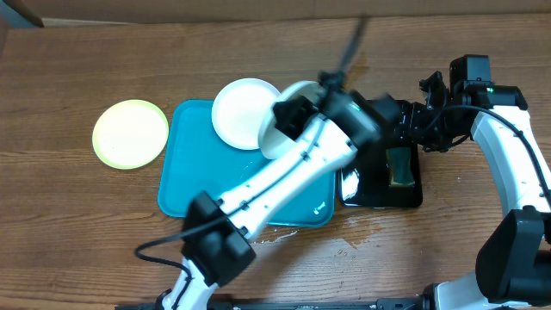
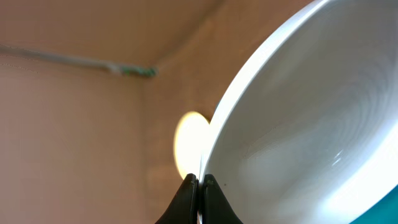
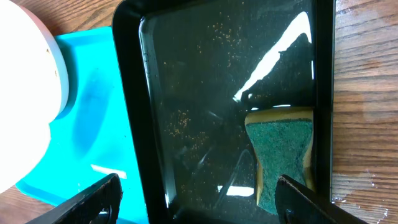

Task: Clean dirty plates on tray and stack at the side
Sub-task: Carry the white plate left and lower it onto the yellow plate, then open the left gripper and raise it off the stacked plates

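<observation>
Since the counter (image 1: 69,224) is biggest, start there: tray (image 1: 185,172) sits mid-counter, black tray (image 1: 379,196) just beside its right edge. Plates next. Green-rim plate (image 1: 131,133) lies on the counter just left of the tray. Flat white plate (image 1: 241,112) rests over the tray's far edge. Held plate (image 1: 275,142) is tilted up above the tray's far right corner. Sponge (image 1: 401,168) lies in the black tray. Left fingers (image 2: 185,200) are pressed together, pinching the held plate by its thin rim. Right fingers (image 3: 102,196) are spread wide above the black tray w/ nothing between them.

Risks, my guess: the rim pinch is narrow, so the plate could swivel or slip under hard scrubbing & drop onto the flat plate. The glossy black tray may let the sponge skid at pickup.

Views: only left wrist shows the pinch. Only right wrist shows specks in the black tray. Overhead & left wrist show the green-rim plate.
</observation>
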